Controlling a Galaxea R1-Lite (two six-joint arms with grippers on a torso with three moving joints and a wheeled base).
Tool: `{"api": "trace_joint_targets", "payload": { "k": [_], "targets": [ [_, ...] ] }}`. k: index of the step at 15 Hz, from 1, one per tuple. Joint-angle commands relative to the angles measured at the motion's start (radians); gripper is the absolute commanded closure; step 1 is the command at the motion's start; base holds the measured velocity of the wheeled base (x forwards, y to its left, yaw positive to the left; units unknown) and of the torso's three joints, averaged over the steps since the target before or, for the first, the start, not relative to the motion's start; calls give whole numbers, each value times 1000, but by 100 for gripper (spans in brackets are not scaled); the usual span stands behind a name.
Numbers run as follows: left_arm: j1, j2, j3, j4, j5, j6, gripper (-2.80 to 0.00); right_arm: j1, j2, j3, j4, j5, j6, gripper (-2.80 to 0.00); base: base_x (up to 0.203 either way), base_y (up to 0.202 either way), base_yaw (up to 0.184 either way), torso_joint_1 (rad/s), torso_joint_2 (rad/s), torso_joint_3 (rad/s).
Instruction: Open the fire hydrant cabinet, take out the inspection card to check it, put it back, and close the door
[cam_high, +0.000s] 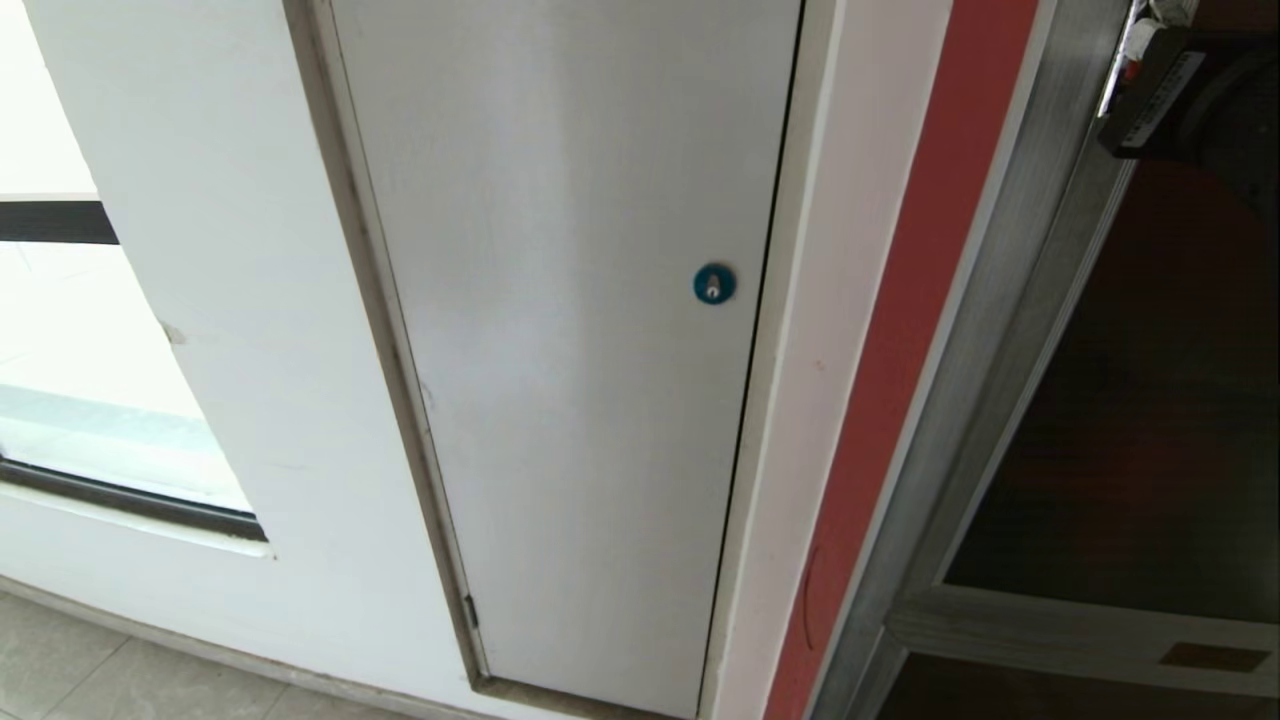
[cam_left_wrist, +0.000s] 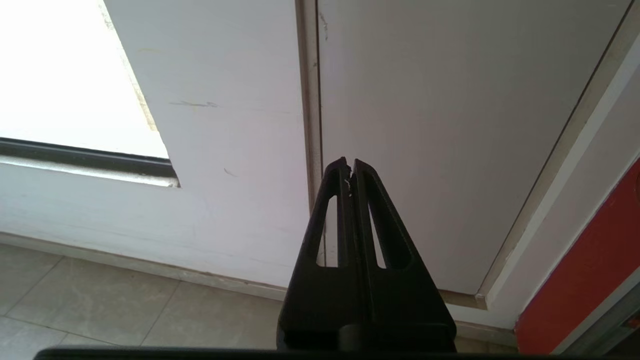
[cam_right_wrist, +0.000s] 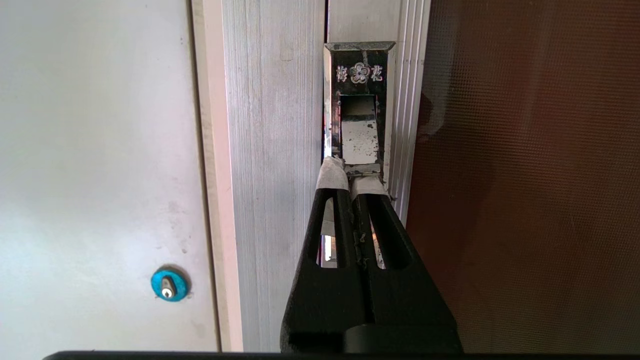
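Note:
The fire hydrant cabinet shows as a silver metal frame (cam_high: 1010, 300) at the right of the head view. Its door (cam_high: 1150, 420) is a dark tinted glass panel and stands closed against the frame (cam_right_wrist: 275, 175). A worn metal latch (cam_right_wrist: 359, 100) sits on the door's (cam_right_wrist: 525, 175) edge. My right gripper (cam_right_wrist: 350, 177) is shut on the latch's lower lip, one taped fingertip (cam_right_wrist: 332, 172) in the slit beside it. My left gripper (cam_left_wrist: 350, 165) is shut and empty, low before the white door. The inspection card is hidden.
A plain white door (cam_high: 580, 350) with a round blue lock (cam_high: 714, 284) stands left of the cabinet, with a red wall strip (cam_high: 900, 350) between them. A bright window (cam_high: 80, 380) is at the far left. Below lie the tiled floor (cam_left_wrist: 100, 300) and a lower dark panel's label (cam_high: 1212, 657).

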Motion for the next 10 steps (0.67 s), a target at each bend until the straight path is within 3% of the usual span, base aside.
{"api": "trace_joint_targets", "payload": {
  "k": [1, 10],
  "targets": [
    [0, 1, 6, 0, 0, 0, 0, 0, -19, 1, -7, -5, -3, 0, 0, 0, 0, 0, 0, 0],
    [0, 1, 6, 0, 0, 0, 0, 11, -79, 36, -2, -8, -3, 0, 0, 0, 0, 0, 0, 0]
  ]
}}
